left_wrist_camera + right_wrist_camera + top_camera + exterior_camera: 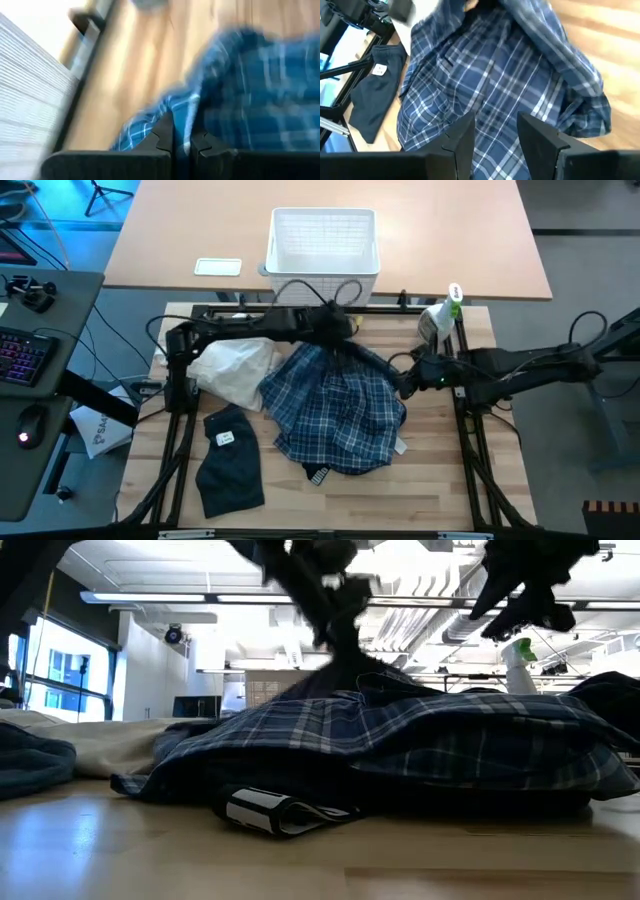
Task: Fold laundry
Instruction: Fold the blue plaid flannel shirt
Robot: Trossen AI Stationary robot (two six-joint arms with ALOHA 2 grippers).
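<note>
A blue-and-white plaid shirt lies crumpled on the middle of the wooden table. My left gripper reaches in from the left along the far edge and is shut on the shirt's far part. My right gripper hovers open just off the shirt's right side; its fingers stand over the plaid cloth with nothing between them. A cream garment lies bunched at the shirt's left. A dark garment with a white label lies flat near the front left. My left gripper pinches the plaid shirt's far edge between its two fingers, slanting down from the far left. The cloth is drawn up into a peak under the fingers, while the rest of the shirt lies on the table. One layer or several, I cannot tell.
A white lattice basket stands beyond the table's far edge. A spray bottle stands at the far right corner. A small black-and-white piece lies at the shirt's near edge. Bare wood shows at the front right.
</note>
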